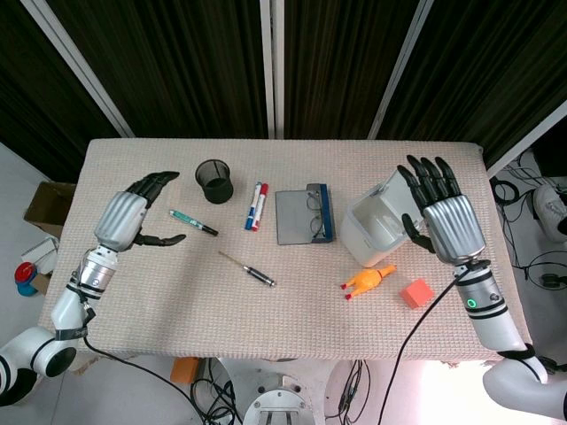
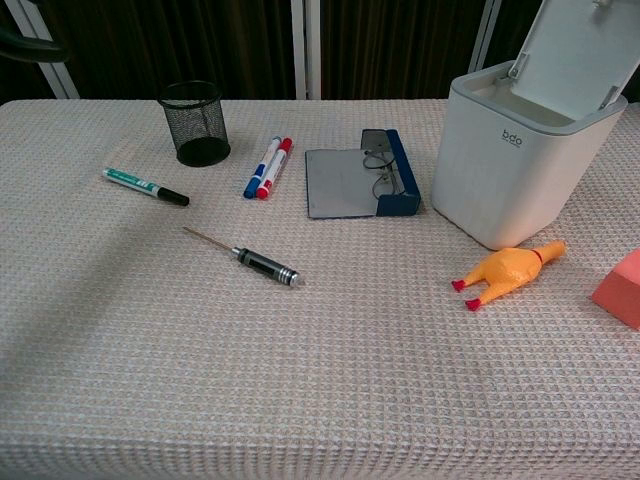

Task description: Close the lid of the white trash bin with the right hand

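Observation:
The white trash bin (image 1: 376, 232) (image 2: 505, 165) stands on the right half of the table with its lid (image 2: 585, 55) (image 1: 390, 190) swung up and open. My right hand (image 1: 440, 212) hovers just right of the bin, fingers spread and pointing away from me, its thumb close to the bin's right side; it holds nothing. At the left side of the table, my left hand (image 1: 142, 212) sits with fingers apart and empty. The chest view shows only part of my left hand, at the top left corner.
Beside the bin lie a yellow rubber chicken (image 1: 368, 283) (image 2: 505, 275) and an orange block (image 1: 416, 293) (image 2: 620, 290). An open glasses case (image 1: 304, 215) with glasses, two markers (image 1: 256, 205), a black mesh cup (image 1: 214, 181), a green pen (image 1: 193, 222) and a screwdriver (image 1: 248, 268) lie further left.

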You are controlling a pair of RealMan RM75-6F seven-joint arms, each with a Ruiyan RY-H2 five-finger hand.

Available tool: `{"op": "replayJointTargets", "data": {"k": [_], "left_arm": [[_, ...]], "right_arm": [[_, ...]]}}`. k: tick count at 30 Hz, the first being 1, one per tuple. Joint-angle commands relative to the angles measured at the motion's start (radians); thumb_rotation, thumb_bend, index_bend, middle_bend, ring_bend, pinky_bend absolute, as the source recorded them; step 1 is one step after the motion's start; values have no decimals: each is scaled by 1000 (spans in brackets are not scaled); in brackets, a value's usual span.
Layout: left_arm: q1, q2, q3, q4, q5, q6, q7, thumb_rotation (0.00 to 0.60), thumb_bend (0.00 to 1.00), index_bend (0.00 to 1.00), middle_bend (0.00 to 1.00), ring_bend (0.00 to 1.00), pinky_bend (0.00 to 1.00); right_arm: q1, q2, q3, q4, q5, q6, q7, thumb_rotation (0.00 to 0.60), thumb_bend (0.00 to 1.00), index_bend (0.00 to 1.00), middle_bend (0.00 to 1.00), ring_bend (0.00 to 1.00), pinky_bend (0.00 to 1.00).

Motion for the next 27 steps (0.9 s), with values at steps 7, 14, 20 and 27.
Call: {"op": "replayJointTargets", "data": {"k": [7,14,20,27], "left_arm": [[-3,19,12,-7,-10,10,-1,444,113,112,142,120,263],[0,37,37,-16,-5,13,27,441,113,112,142,120,263],[63,69,88,10,-1,73,116,467,113,113,142,120,263],[159,65,157,92,-4,146,123,467,109,113,142,120,262]], "right_arm": [[18,-18,-12,13,11,7,-15,600,418,0,0,0,0],[-8,2,-20,34,19,52,18,600,416,0,0,0,0],[-74,13,-11,101,83,132,117,600,399,0,0,0,0],[-120,40,-64,233,134,27,449,600,288,0,19,0,0]]}}
